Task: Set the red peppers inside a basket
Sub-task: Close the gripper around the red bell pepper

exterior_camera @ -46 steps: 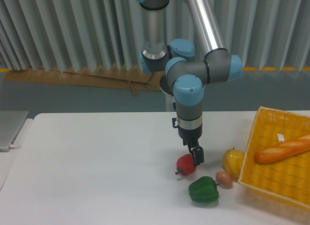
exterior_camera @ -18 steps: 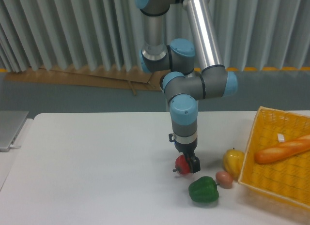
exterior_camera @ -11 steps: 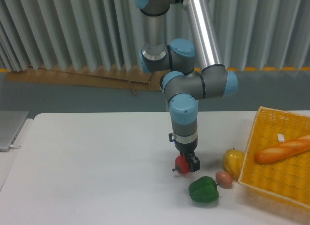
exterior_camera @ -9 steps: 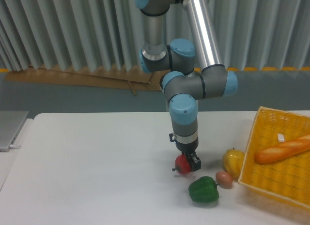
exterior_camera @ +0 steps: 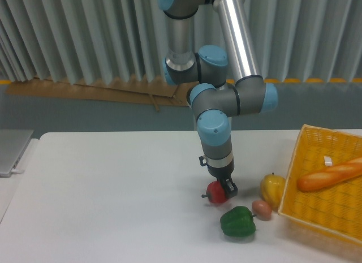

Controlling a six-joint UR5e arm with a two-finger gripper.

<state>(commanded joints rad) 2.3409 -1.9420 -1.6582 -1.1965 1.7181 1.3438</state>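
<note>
I work in a lab: bare white table (exterior_camera: 102, 189), grey pleated curtain (exterior_camera: 85, 37), my arm (exterior_camera: 237, 42) mounted overhead.

My counter (exterior_camera: 113, 184), white, carries: red pepper (exterior_camera: 215, 193), green pepper (exterior_camera: 237, 221), small brown item (exterior_camera: 261, 208), yellow pepper (exterior_camera: 272, 188), yellow basket (exterior_camera: 317, 215) at right, grey slab (exterior_camera: 11, 150) at left.

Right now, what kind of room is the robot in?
Probably a robot lab or test room: a big arm at a plain white table, toy-looking food like the red pepper and a yellow basket, grey curtains behind.
</note>
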